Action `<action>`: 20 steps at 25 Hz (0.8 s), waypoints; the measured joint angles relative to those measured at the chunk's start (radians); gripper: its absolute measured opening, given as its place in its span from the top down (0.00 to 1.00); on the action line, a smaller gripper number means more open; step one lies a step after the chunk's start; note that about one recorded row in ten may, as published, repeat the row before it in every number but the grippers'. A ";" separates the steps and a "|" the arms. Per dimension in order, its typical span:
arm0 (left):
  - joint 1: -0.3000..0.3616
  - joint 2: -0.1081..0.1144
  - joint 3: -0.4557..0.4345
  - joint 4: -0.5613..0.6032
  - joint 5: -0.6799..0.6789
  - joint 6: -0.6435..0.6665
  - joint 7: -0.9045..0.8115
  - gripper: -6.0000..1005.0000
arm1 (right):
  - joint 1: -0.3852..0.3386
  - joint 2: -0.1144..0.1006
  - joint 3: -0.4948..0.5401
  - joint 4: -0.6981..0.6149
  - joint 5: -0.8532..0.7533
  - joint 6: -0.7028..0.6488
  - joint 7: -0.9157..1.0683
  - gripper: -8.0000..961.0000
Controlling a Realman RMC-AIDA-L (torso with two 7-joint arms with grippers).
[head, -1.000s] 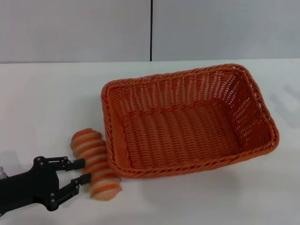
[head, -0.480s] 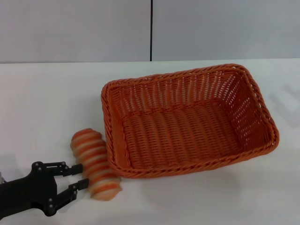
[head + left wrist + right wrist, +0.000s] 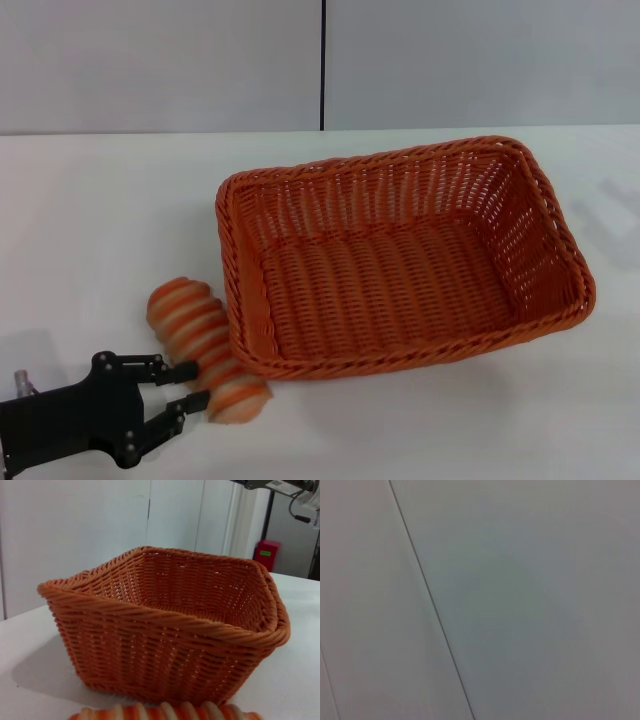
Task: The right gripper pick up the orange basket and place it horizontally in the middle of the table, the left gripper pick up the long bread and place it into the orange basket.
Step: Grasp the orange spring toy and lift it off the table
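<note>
The orange basket (image 3: 400, 260) lies lengthwise across the middle of the white table (image 3: 100, 220), empty and upright. It fills the left wrist view (image 3: 165, 630) too. The long bread (image 3: 203, 349), striped orange and cream, lies on the table against the basket's left wall; a strip of it shows in the left wrist view (image 3: 165, 713). My left gripper (image 3: 197, 385) reaches in from the bottom left corner, open, its two fingertips touching the left side of the bread's near end. The right gripper is out of view.
A grey wall with a dark vertical seam (image 3: 323, 65) stands behind the table. The right wrist view shows only a grey panel with a seam (image 3: 430, 605). Bare tabletop lies left of the basket and in front of it.
The left gripper has dropped nearer the table's front edge and slid right along the bread's side. The bread's near end has shifted slightly right. The basket has not moved.
</note>
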 joint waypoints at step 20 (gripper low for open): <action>-0.017 -0.002 0.000 -0.018 -0.007 -0.034 0.064 0.76 | 0.000 0.000 0.001 0.018 0.003 0.001 0.000 0.34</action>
